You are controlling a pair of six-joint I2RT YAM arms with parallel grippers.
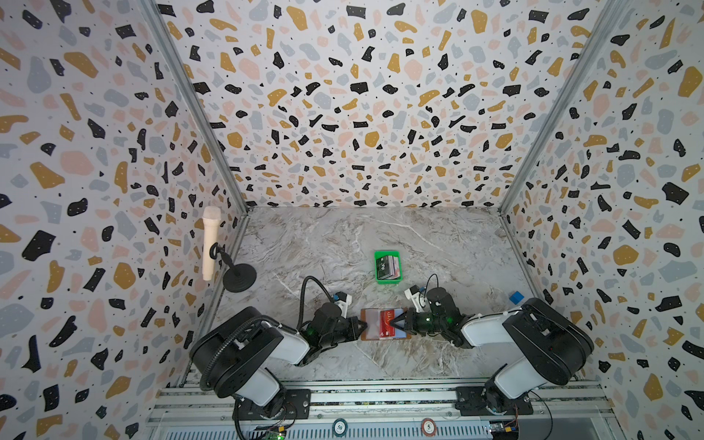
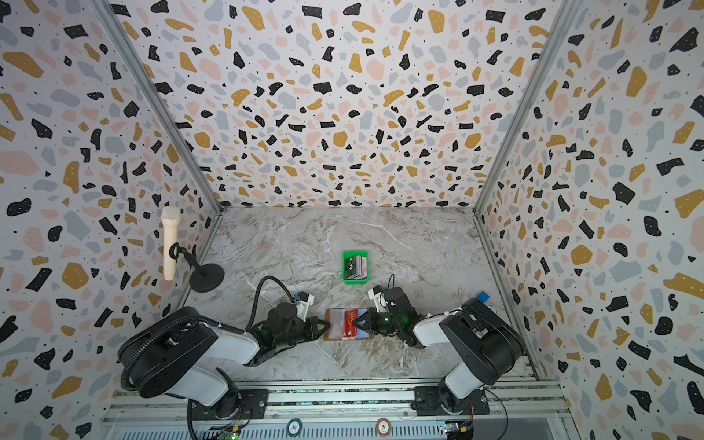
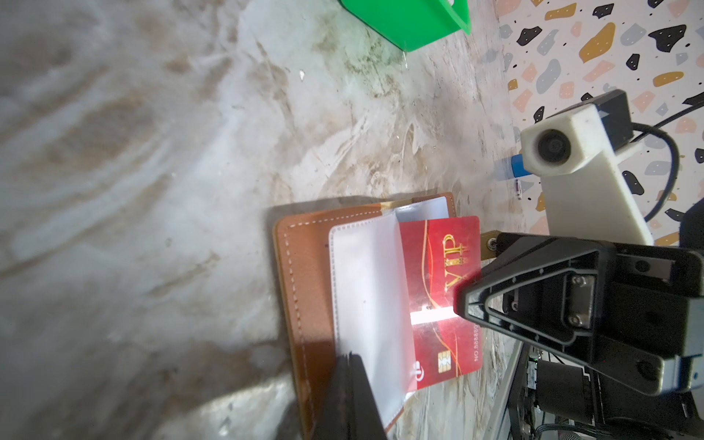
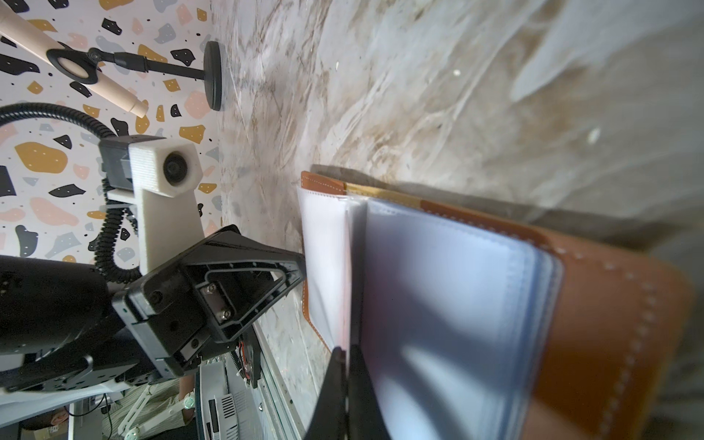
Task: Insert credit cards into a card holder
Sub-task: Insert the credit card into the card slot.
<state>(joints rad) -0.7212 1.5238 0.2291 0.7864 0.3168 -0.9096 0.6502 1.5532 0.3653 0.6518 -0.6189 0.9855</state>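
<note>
The tan card holder [image 1: 368, 324] [image 2: 334, 324] [image 3: 304, 274] [image 4: 609, 324] lies open on the marble table between both arms. My left gripper [image 1: 365, 325] [image 2: 328, 324] [image 3: 348, 358] is shut on the outer edge of one of its clear sleeves. A red VIP credit card [image 1: 386, 322] [image 2: 349, 323] [image 3: 438, 259] sits partly tucked behind that sleeve. My right gripper [image 1: 392, 324] [image 2: 354, 324] [image 4: 344, 350] is shut on the card's free edge. More credit cards [image 1: 388, 266] [image 2: 356, 265] stand stacked in the green tray [image 1: 386, 281] [image 3: 411, 23] behind the holder.
A microphone [image 1: 210, 240] on a black round-based stand [image 1: 239, 278] stands at the left wall. A small blue block [image 1: 516, 297] lies by the right wall. Terrazzo-patterned walls enclose three sides, and a metal rail [image 1: 381, 398] runs along the front.
</note>
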